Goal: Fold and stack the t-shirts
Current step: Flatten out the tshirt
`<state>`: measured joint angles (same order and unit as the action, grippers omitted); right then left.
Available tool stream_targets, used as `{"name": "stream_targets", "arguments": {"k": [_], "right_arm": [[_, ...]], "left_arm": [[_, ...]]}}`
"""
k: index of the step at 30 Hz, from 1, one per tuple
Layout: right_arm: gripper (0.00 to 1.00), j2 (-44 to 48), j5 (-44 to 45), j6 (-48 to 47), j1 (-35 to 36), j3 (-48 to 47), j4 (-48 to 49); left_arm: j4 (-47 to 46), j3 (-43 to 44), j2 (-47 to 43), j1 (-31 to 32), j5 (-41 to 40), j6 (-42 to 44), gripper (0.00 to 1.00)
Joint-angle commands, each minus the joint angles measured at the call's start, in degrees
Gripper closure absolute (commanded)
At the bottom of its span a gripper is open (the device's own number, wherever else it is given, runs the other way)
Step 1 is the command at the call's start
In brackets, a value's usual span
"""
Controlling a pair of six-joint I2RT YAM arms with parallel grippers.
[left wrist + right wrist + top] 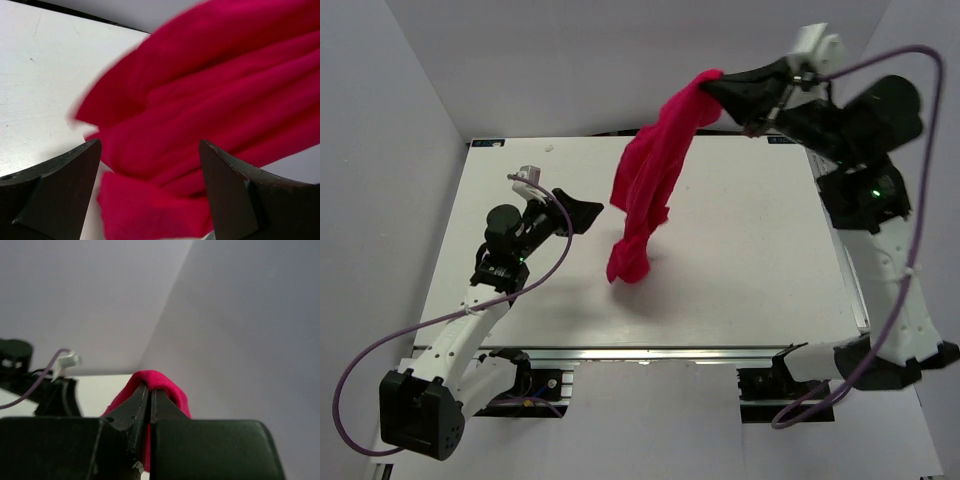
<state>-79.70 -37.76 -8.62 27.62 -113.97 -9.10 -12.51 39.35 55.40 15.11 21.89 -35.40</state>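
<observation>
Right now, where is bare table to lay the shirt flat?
Widest bare patch: the table's right half, between the hanging shirt and the right arm. A narrower strip runs along the near edge. Crowded at centre-left, where the shirt's tail touches down beside the open left pincer.

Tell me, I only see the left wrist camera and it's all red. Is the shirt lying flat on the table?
Observer: No. The right gripper holds the t-shirt up high by one end.
Operator: Does it dangle?
Observer: Yes, bunched, its low end near the table; touching or not, I cannot tell.
Operator: Is my gripper touching it?
Observer: The top view shows the left gripper just left of the cloth, a thin gap between.
</observation>
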Motion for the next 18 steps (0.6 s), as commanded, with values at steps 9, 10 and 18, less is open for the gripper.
{"name": "stream_targets", "arguments": {"k": [9, 10, 18], "right_arm": [[1.0, 22.03, 13.87, -8.17, -15.65, 39.19, 2.18], [1.0, 23.0, 13.68, -8.34, -15.75, 43.01, 1.38], [1.0, 23.45, 20.35, -8.96, -18.73, 59.83, -0.56]], "left_arm": [[-0.67, -0.86, 1.46, -0.17, -0.27, -0.55, 0.11], [-0.76, -0.86, 1.9, -0.17, 0.08, -0.64, 0.11], [-0.23, 1.69, 9.8, -0.17, 3.77, 0.23, 0.12]]}}
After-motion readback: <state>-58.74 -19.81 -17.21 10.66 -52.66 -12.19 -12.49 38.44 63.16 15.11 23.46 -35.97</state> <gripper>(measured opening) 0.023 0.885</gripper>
